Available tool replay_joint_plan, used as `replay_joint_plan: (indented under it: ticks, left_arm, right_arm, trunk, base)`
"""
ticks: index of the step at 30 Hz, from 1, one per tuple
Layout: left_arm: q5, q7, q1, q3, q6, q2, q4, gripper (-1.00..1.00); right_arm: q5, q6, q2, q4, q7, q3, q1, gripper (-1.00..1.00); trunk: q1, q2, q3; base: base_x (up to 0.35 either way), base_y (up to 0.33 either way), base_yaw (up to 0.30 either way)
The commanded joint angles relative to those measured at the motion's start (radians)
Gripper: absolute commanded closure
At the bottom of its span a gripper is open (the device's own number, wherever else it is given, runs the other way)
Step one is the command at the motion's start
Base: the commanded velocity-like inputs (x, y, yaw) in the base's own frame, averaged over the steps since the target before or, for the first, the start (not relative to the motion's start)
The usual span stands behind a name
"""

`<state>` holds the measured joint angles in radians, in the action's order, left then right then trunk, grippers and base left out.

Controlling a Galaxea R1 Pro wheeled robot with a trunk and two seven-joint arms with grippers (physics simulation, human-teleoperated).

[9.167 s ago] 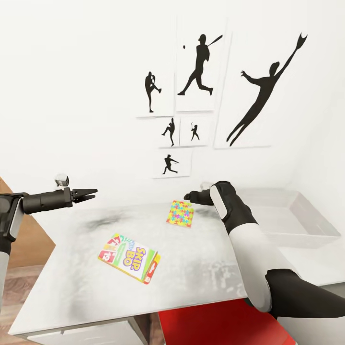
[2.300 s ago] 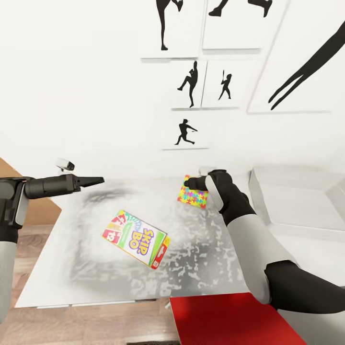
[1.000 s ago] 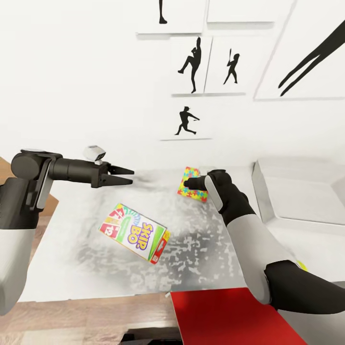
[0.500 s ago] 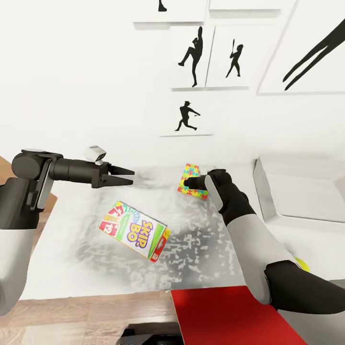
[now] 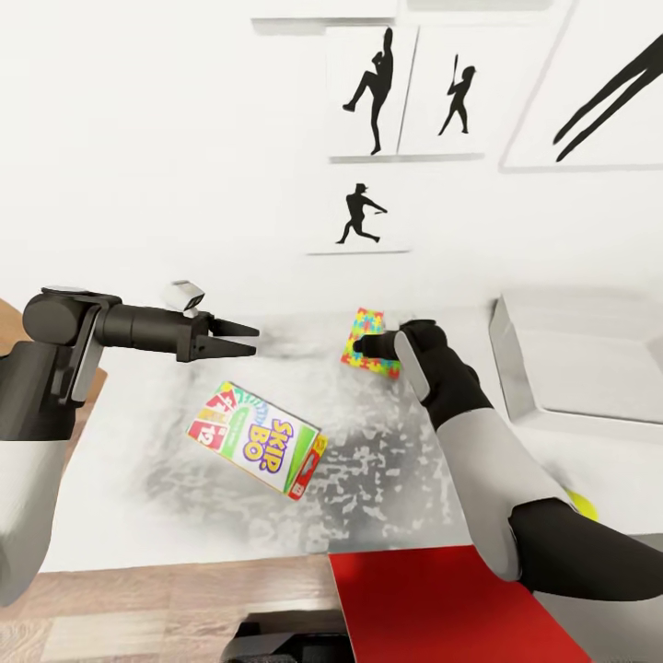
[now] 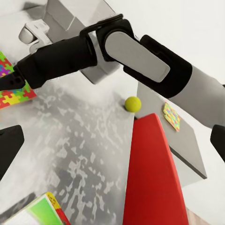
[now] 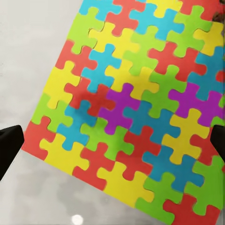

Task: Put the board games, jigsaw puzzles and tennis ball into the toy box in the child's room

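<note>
The right claw [image 5: 361,347] hangs released just above the jigsaw puzzle [image 7: 136,103], which lies flat on the pale worktop [image 5: 387,479] short of the toy box [image 5: 589,368]. The puzzle looks thin, light and rather stiff, so I judge an edge the only fair hold, though whether the tips can get under it is hard to tell. The left claw [image 5: 241,339] hovers released over the worktop, beyond the SKIP BO box [image 5: 256,440].

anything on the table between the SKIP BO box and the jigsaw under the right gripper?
Nothing. In the head view the stretch of table between the SKIP BO box and the jigsaw puzzle is bare mottled grey top.
</note>
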<state>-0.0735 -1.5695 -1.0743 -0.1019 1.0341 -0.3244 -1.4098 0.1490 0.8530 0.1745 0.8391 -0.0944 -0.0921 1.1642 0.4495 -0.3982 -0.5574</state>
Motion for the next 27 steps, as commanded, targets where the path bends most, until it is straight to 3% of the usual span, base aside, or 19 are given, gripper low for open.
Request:
replay_joint_plan:
  ticks: [1, 27]
  left_arm:
    - [-0.003, -0.001, -0.001, -0.002, 0.011, -0.001, 0.0, -1.0]
    - [-0.002, -0.001, -0.001, -0.001, 0.011, -0.001, 0.0, -1.0]
  right_arm:
    - [0.01, 0.006, 0.0, 0.01, -0.01, -0.001, 0.005, -1.0]
    - [0.011, 0.014, 0.0, 0.034, -0.024, -0.001, 0.037, -1.0]
  trunk:
    - [0.001, -0.002, -0.003]
    - [0.001, -0.002, -0.046]
  base:
    - [0.0, 0.0, 0.0]
    - [0.0, 0.0, 0.0]
